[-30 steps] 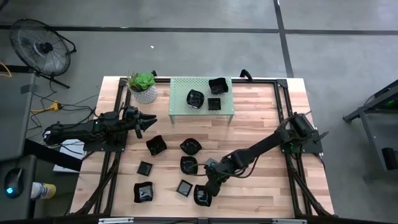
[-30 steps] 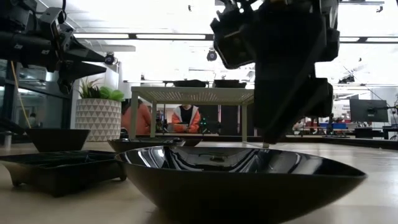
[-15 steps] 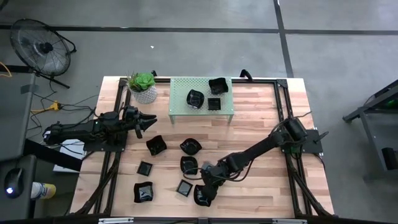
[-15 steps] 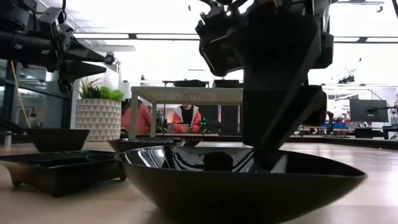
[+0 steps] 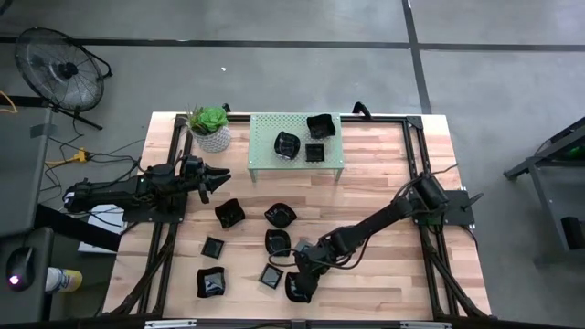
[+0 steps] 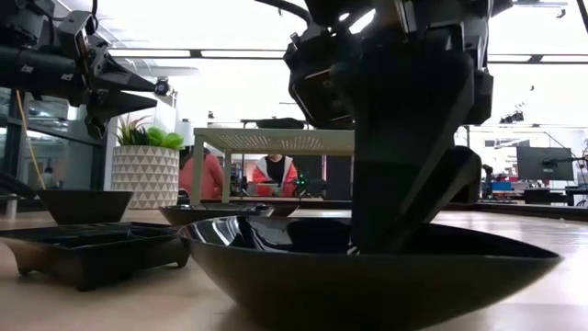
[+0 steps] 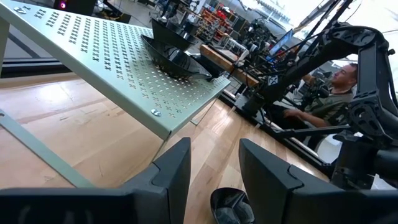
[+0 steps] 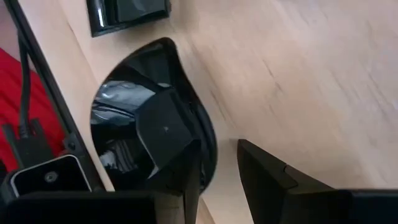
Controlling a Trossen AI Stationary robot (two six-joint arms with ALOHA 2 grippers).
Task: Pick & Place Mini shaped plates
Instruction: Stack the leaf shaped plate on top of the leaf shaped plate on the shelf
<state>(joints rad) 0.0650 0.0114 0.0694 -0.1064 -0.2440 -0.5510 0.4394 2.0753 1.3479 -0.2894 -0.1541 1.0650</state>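
The mini shaped plates are glossy black dishes. Several lie on the wooden table, such as one (image 5: 229,213) at the left and one (image 5: 277,242) in the middle, and three sit on the pale green perforated rack (image 5: 297,164). My right gripper (image 5: 297,281) slants down, open, at the rounded dish (image 5: 291,291) by the near edge, astride its rim. My left gripper (image 5: 219,174) hovers open and level at the table's left, touching nothing. My right gripper has one finger (image 8: 165,130) inside the rounded dish, by the inner wall below the rim (image 8: 208,155). The other finger (image 8: 273,177) stands outside, apart from the rim. The fingers slant down from the table's right and far side. The dish rests on its base (image 6: 367,303); its near rim hides the inner fingertip.
A green plant in a white pot (image 5: 212,130) stands at the far left by the rack. A square dish (image 5: 271,275) lies just left of the rounded one. Bare wood lies to the right (image 5: 393,265). People sit beyond the table (image 6: 274,175).
My right gripper has sunk and moved toward the near edge, so that one finger now reaches down into the rounded dish. The dish has slid a little toward the table's right edge.
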